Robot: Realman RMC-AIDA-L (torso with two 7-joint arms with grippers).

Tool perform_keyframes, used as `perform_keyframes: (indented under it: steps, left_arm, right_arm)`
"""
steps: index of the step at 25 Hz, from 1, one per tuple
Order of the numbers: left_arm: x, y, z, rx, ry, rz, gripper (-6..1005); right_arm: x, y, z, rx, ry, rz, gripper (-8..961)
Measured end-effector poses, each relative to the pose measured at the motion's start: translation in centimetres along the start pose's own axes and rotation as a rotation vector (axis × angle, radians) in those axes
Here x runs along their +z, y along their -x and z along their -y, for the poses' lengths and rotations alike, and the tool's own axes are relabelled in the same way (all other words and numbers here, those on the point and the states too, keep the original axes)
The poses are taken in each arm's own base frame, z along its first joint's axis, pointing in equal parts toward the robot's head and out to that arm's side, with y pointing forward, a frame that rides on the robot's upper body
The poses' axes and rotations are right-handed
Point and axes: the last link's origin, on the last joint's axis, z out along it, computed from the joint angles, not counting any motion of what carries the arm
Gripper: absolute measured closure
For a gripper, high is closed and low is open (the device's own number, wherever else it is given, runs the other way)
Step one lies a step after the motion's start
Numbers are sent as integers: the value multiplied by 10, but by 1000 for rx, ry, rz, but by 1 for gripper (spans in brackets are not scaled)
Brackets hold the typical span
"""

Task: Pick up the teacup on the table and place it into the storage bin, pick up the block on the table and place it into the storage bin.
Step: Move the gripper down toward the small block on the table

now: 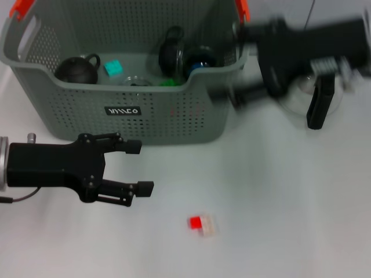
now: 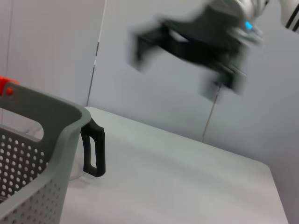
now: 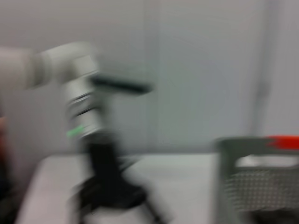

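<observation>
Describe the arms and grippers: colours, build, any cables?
Left gripper: matte black, two jointed linkage fingers with square tips, silver wrist ring, thin dark cable below. Right gripper: black too, blurred. Left wrist view shows the right arm silver-white with a blue light.

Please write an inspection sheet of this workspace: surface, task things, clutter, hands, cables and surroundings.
Surface: white table, bare in front.
Storage bin: grey, perforated, upright at the back left, orange handle clips.
Teacup: clear glass with a black handle, on the table right of the bin, outside it.
Block: red and pale, on the table in front, outside the bin.
Clutter: dark round items and a teal piece inside the bin.
Left hand: open, empty, low in front of the bin.
Right hand: blurred, beside the bin's right rim above the teacup.
Cables: thin one at the left edge.
Surroundings: plain grey wall.
</observation>
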Motion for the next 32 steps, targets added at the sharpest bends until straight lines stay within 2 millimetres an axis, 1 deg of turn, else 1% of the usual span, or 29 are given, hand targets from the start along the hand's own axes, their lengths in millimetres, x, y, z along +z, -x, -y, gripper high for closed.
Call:
perform_keyframes:
  steps: [3, 5, 8, 10, 14, 21, 22, 23, 29, 32]
  left_arm:
    - [0, 0, 0, 2, 0, 3, 99]
    - [0, 0, 0, 2, 0, 3, 100]
    - [0, 1, 0, 2, 1, 3, 101]
    - [0, 0, 0, 3, 2, 4, 102]
    - [1, 0, 0, 5, 4, 2, 104]
    - [3, 1, -1, -1, 9, -1, 107]
    - [3, 1, -1, -2, 9, -1, 108]
    - [3, 1, 0, -3, 8, -1, 108]
    - [3, 1, 0, -3, 6, -3, 111]
    - [3, 1, 0, -3, 4, -5, 112]
  right_arm:
    - [-7, -25, -27, -28, 108, -30, 68]
    - [-8, -41, -39, -17, 137, -58, 70]
    - [-1, -62, -52, -1, 165, -112, 71]
    - [9, -74, -57, 12, 184, -147, 70]
    - [33, -92, -58, 14, 192, -199, 70]
    - [73, -115, -56, -42, 185, -314, 71]
    - [81, -119, -55, -53, 183, -346, 71]
    - [81, -119, -55, -53, 183, -346, 70]
    - [101, -125, -52, -49, 166, -425, 70]
    - [105, -129, -49, -43, 151, -472, 70]
